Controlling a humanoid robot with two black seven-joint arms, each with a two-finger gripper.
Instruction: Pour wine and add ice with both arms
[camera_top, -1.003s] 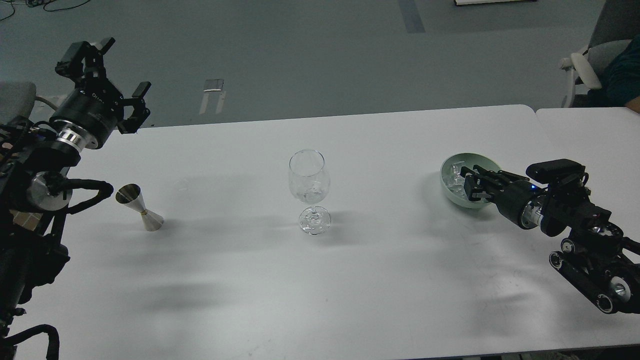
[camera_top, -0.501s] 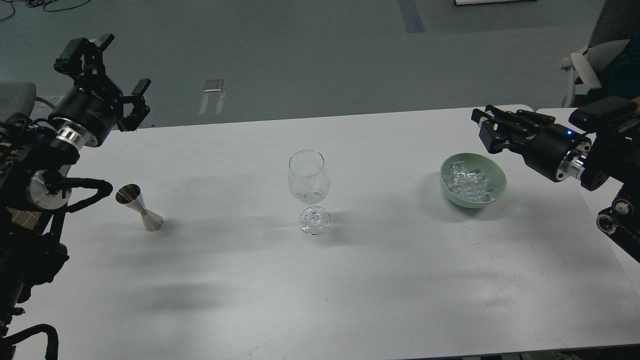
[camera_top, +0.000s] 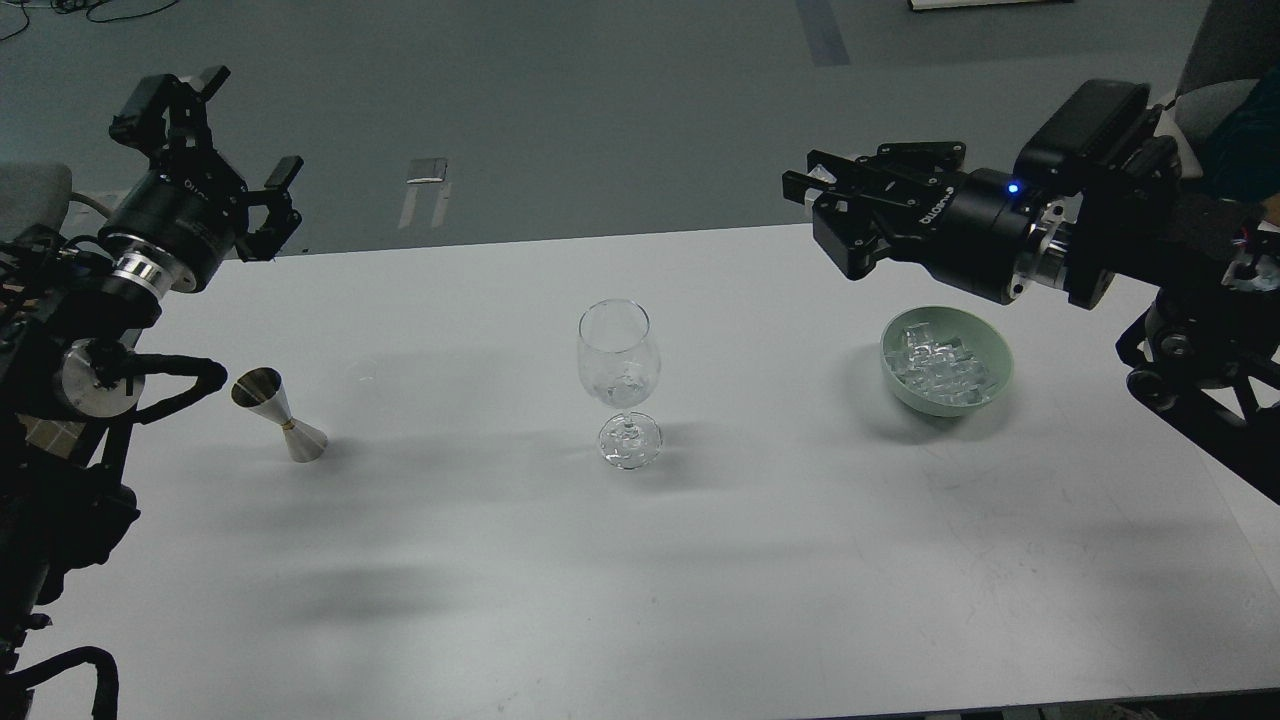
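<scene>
A clear stemmed wine glass (camera_top: 618, 352) stands upright at the table's middle, with something clear and glinting low in its bowl. The ice (camera_top: 938, 362) is heaped in a pale green bowl (camera_top: 999, 378) to the right. My right gripper (camera_top: 818, 188) hovers high above the table, left of and beyond the bowl, and right of the glass. Its fingers are close together with a small pale piece, apparently an ice cube, between the tips. My left gripper (camera_top: 228, 135) is open and empty, raised over the table's far left edge. A steel jigger (camera_top: 280, 416) stands below it.
The white table (camera_top: 640, 560) has its far edge just behind both grippers. A second white table (camera_top: 1215, 310) adjoins it on the right. An office chair (camera_top: 1190, 120) and a seated person stand at the far right.
My right gripper rose out of the green bowl and swung up and left toward the glass. The left arm barely moved.
</scene>
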